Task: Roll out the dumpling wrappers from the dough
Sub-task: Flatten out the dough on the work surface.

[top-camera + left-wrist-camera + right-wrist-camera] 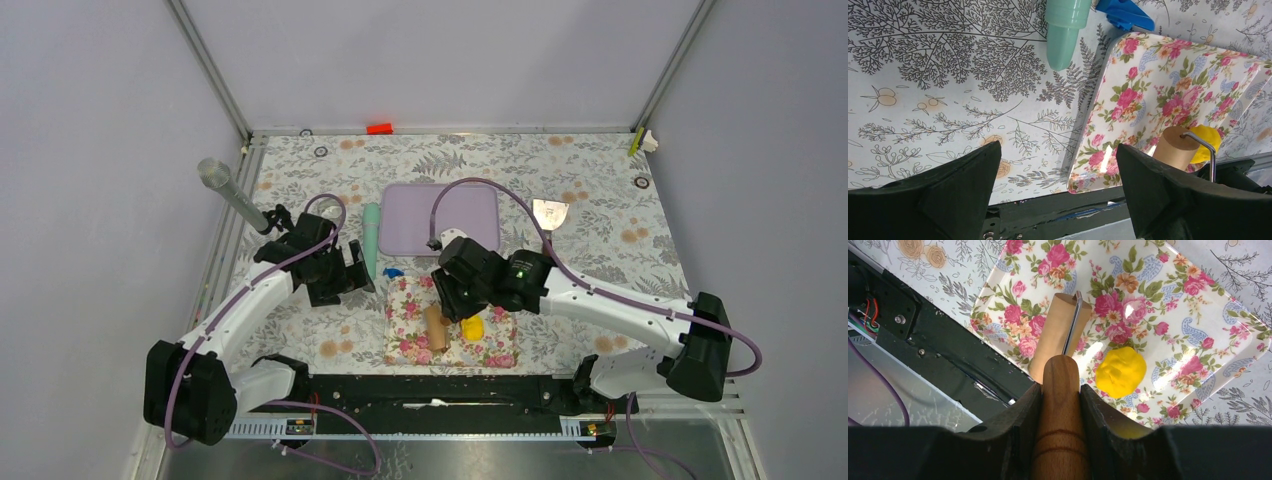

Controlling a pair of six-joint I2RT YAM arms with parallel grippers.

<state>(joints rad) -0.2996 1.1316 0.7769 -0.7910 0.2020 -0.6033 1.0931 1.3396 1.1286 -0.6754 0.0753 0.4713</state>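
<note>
Fern-print worktop (600,250) with a lilac board (405,220) at the far middle and a floral tray (402,340) at the near edge. The left tool (1058,150) is spread wide over the worktop, just left of that tray. The right tool (1060,390) is pinching the wooden handle of a roller (1055,332), whose drum is in the air above the tray. The yellow dough (1120,371) lump sits on the tray just right of the drum, not touching it.
</note>
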